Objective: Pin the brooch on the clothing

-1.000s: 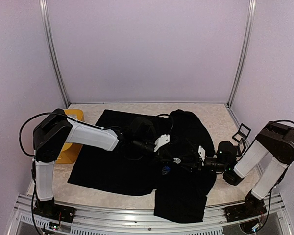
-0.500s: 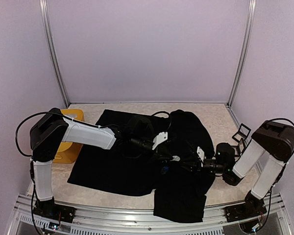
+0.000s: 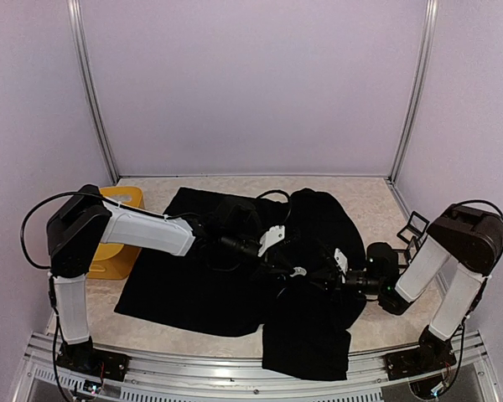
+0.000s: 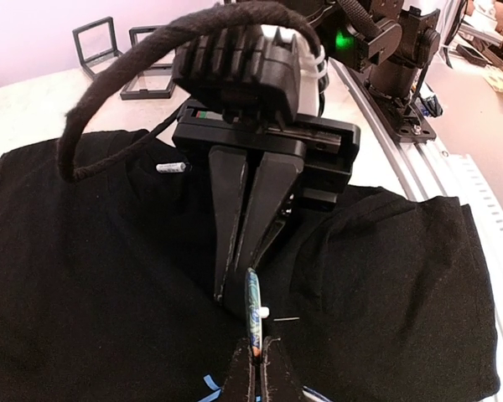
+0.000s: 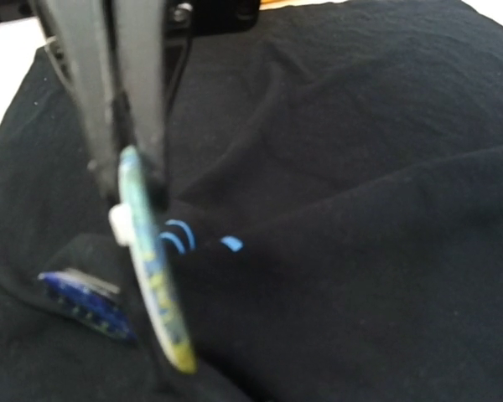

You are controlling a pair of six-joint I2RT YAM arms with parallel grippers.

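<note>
The brooch [image 4: 253, 311] is showing only its thin edge in the left wrist view, and the lower border is cutting off the left pincer [image 4: 253, 358]. The right wrist view is blurring it; the blue piece [image 5: 84, 306] beside is perhaps another part. From above it is looking too small to tell.

From high behind the arm bases [image 3: 82, 362] we look down over the whole table [image 3: 369, 199] toward the back wall [image 3: 251, 84]. Our left wrist view sits low and close over the black shirt [image 4: 75, 276], facing the right gripper [image 4: 235, 289]. Our right wrist view faces the opposite way, nearer still; both share the brooch [image 4: 253, 311].
</note>
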